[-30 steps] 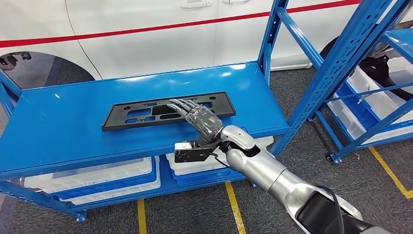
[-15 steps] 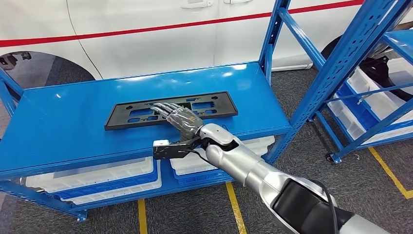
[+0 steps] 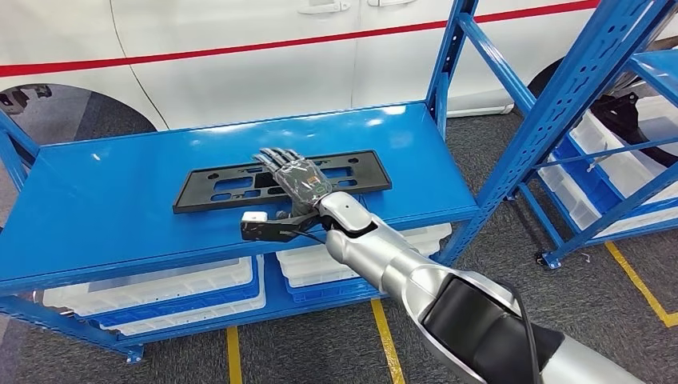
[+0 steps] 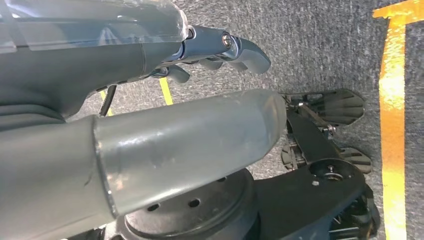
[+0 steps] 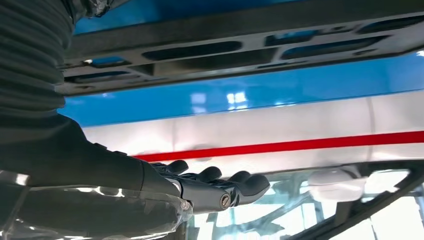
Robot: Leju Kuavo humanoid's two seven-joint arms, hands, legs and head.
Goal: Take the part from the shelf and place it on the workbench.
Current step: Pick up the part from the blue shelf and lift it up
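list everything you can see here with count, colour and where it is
part: 1, black flat frame with cut-outs, lying on top of the shelf
shelf: 1, blue, in front of the robot
bins: several, white, on the lower level of the shelf
second rack: 1, blue, to the right, holding white bins
vehicle: 1, white with a red stripe, behind the shelf
floor lines: yellow, on grey floor
right hand: fingers spread, over the part
left hand: hanging above the floor

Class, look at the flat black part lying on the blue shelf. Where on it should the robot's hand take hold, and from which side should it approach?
Probably the near long edge of the black part, approached from the robot's side of the blue shelf. The part lies flat and is thin, long and slotted, so a thumb under that edge with fingers on top seems the likeliest grip. The right hand is stretched flat above its middle, which should keep it balanced.
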